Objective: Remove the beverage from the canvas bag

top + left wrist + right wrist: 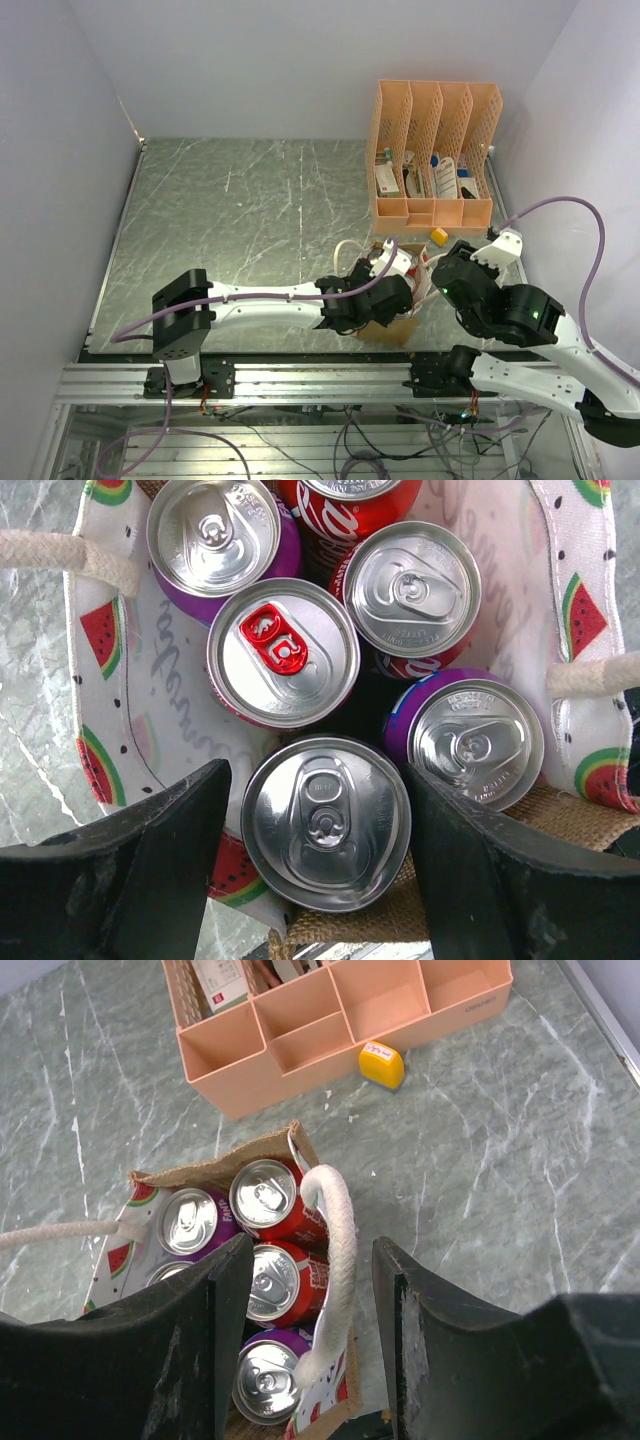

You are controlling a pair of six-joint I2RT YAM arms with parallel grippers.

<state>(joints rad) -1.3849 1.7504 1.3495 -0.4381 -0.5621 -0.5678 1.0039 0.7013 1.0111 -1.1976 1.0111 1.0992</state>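
The canvas bag [398,330] is tan burlap with a white watermelon-print lining [150,680] and stands at the near middle of the table. It holds several upright cans, red and purple. My left gripper [315,780] is open right over the bag; its black fingers [150,870] straddle a silver-topped can [325,825] at the bag's near edge, close beside it. My right gripper [312,1250] is half open above the bag's right side [230,1155]. A white rope handle [337,1230] arches between its jaws, not clamped. In the top view the left gripper [380,298] covers the bag and the right gripper [437,277] sits beside it.
A peach perforated file organizer [432,150] with small boxes stands behind the bag, also in the right wrist view [330,1030]. A small yellow object [438,236] lies in front of it [381,1063]. Grey walls close the table's left, back and right.
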